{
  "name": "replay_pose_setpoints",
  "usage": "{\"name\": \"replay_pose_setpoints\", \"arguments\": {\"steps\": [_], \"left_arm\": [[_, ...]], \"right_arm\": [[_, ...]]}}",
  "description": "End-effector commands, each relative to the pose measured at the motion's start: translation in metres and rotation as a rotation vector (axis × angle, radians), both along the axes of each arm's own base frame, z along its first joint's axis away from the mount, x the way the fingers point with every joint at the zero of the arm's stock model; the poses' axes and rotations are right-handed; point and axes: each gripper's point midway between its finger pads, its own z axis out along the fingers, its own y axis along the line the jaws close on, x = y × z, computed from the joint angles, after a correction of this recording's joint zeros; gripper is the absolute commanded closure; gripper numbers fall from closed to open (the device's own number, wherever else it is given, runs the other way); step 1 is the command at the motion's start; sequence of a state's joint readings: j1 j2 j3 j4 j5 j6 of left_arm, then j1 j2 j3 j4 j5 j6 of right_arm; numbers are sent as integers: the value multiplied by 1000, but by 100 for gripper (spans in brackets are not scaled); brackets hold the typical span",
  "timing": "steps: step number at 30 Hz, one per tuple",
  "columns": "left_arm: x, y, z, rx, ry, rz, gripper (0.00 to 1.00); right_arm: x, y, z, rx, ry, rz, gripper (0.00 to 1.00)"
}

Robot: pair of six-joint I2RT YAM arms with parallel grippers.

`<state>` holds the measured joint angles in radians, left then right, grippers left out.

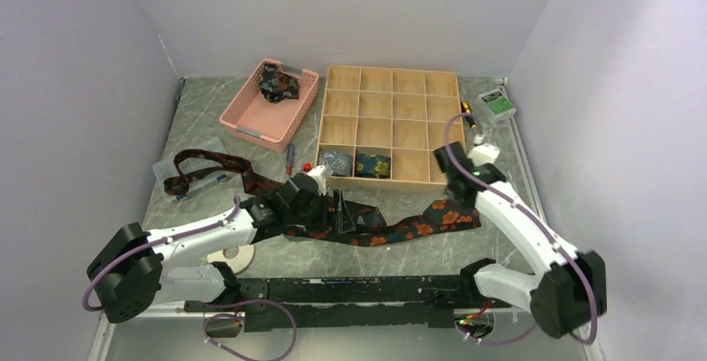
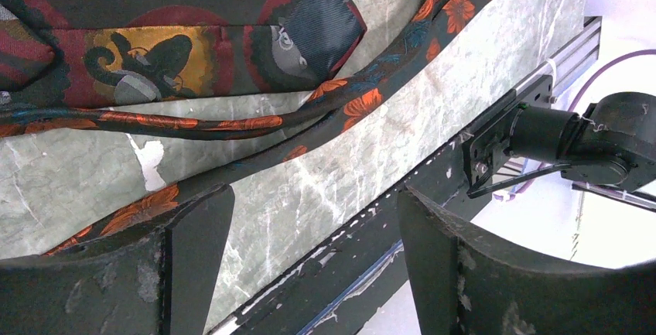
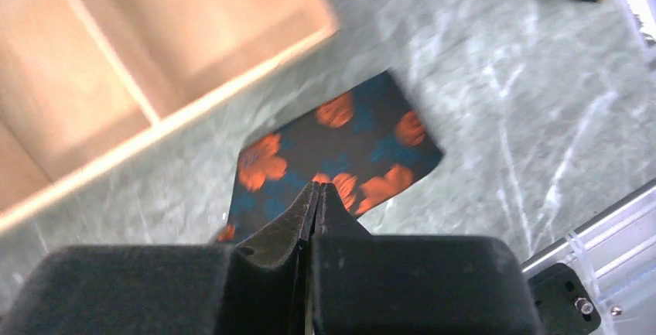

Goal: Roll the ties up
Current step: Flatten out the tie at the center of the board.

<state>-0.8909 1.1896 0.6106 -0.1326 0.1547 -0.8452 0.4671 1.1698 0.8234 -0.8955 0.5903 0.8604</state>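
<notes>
A dark tie with orange and blue flowers [image 1: 417,228] lies across the table's middle, its wide end at the right. My right gripper [image 1: 457,190] hovers over that wide end [image 3: 340,141]. Its jaws [image 3: 317,189] are pressed together with nothing between them. My left gripper [image 1: 338,207] is open over the middle of the table. In its wrist view the gripper [image 2: 309,230] is empty, and the tie's narrow part [image 2: 363,103] runs just beyond the fingertips. A maroon tie with gold figures [image 2: 155,56] lies behind it and stretches away to the left [image 1: 208,161].
A wooden compartment box [image 1: 392,86] at the back holds two rolled ties [image 1: 338,162] [image 1: 373,164]. A pink basket [image 1: 250,119] holds another tie. Also here are a clear bag [image 1: 188,169], a white tape ring [image 1: 232,255], a red screwdriver [image 1: 289,158] and a green device [image 1: 498,104].
</notes>
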Motion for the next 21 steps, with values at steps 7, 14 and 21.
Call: {"name": "replay_pose_setpoints", "arguments": {"steps": [7,14,21], "left_arm": [[-1,0,8,-49,-17,20,18],[-9,-4,4,-114,1,4,19],[-11,-14,-4,-116,11,-27,41]], "right_arm": [[23,-38,33,116,-93,-53,69],[-13,43,-13,35,81,195,34],[-23,49,-48,-87,186,201,37]]}}
